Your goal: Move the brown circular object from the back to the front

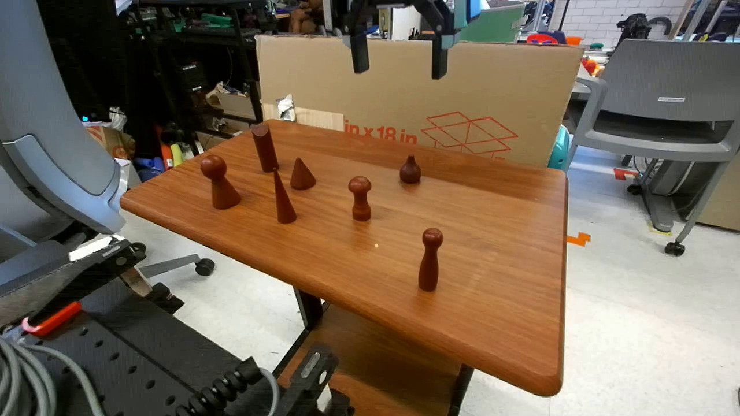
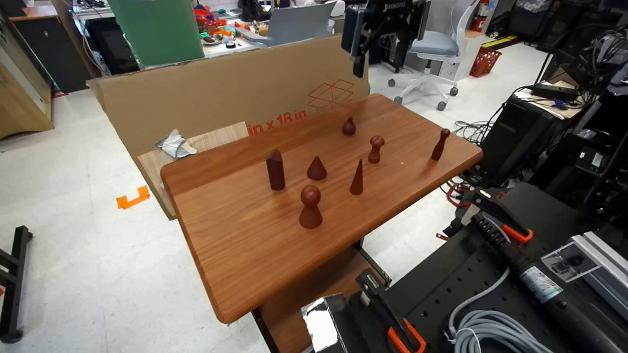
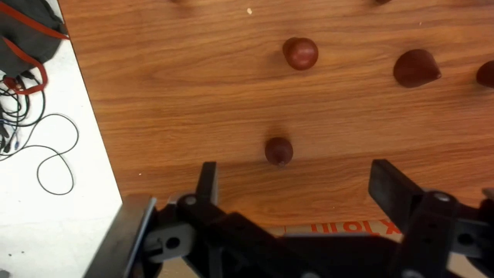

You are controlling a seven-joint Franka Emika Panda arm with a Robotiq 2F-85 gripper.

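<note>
The brown circular object, a small squat reddish-brown piece with a tiny knob, stands upright near the table's cardboard-side edge in both exterior views [image 1: 410, 173] [image 2: 349, 128]. In the wrist view the brown circular object [image 3: 278, 151] is seen from above, just ahead of the fingertips and left of the middle of the gap. My gripper is open and empty, high above the table in both exterior views [image 1: 400, 68] [image 2: 379, 67]. In the wrist view the gripper [image 3: 294, 170] has its fingers wide apart. The wooden table [image 1: 491, 242] bears all the pieces.
A ball-topped peg [image 1: 361, 202] stands nearest the brown circular object. A slim peg [image 1: 428, 266], a wide ball-topped piece [image 1: 223, 190], a tall cone [image 1: 283, 202], a short cone [image 1: 302, 175] and a tall block [image 1: 265, 149] also stand there. A cardboard sheet [image 1: 491, 81] rises behind the table.
</note>
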